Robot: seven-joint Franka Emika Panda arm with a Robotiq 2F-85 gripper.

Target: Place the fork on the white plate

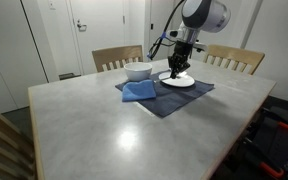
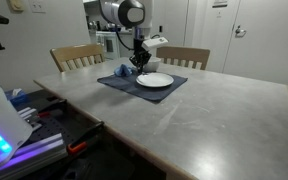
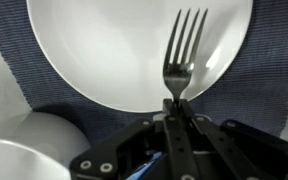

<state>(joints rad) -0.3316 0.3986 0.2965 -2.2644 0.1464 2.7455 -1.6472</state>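
In the wrist view my gripper (image 3: 174, 104) is shut on the handle of the silvery fork (image 3: 182, 45). The fork's tines point up and hang over the white plate (image 3: 104, 50). The plate lies on a dark blue placemat (image 3: 254, 90). In both exterior views the gripper (image 1: 178, 68) (image 2: 140, 62) hovers low over the plate (image 1: 181, 81) (image 2: 156, 81). The fork is too small to make out in those views.
A deeper white bowl (image 1: 138, 71) (image 3: 24, 150) and a blue cloth (image 1: 139, 91) (image 2: 124, 71) sit on the placemat beside the plate. The bowl also shows in an exterior view. Wooden chairs (image 1: 117, 57) (image 2: 184, 57) stand behind the grey table (image 1: 134, 130).
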